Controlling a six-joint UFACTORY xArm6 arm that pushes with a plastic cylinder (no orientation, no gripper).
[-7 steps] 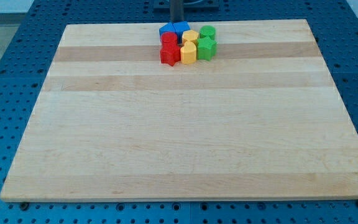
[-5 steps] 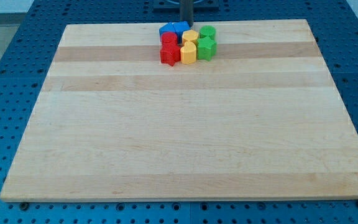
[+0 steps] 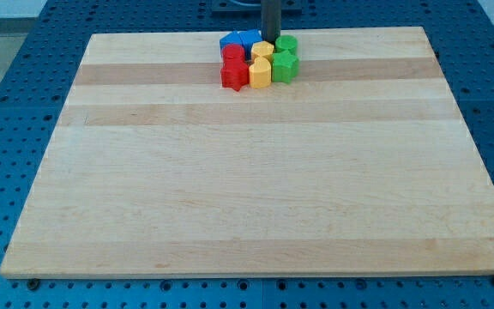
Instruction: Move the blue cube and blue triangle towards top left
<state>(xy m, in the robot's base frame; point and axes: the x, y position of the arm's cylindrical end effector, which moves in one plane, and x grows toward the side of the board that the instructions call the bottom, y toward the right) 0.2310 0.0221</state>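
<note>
The blocks sit in one tight cluster near the view's top centre of the wooden board (image 3: 256, 172). The blue cube (image 3: 250, 39) and the blue triangle (image 3: 229, 41) are at the cluster's top left, side by side. Below them are two red blocks (image 3: 233, 69), to the right two yellow blocks (image 3: 261, 65) and two green blocks (image 3: 286, 58). My rod comes down from the view's top edge; my tip (image 3: 270, 39) is just right of the blue cube, above the upper yellow block and left of the upper green block.
The board lies on a blue perforated table (image 3: 7, 129). The cluster is close to the board's top edge.
The rod has moved to the right along the board's top edge, from above the blue cube to its right side. The blocks have not moved.
</note>
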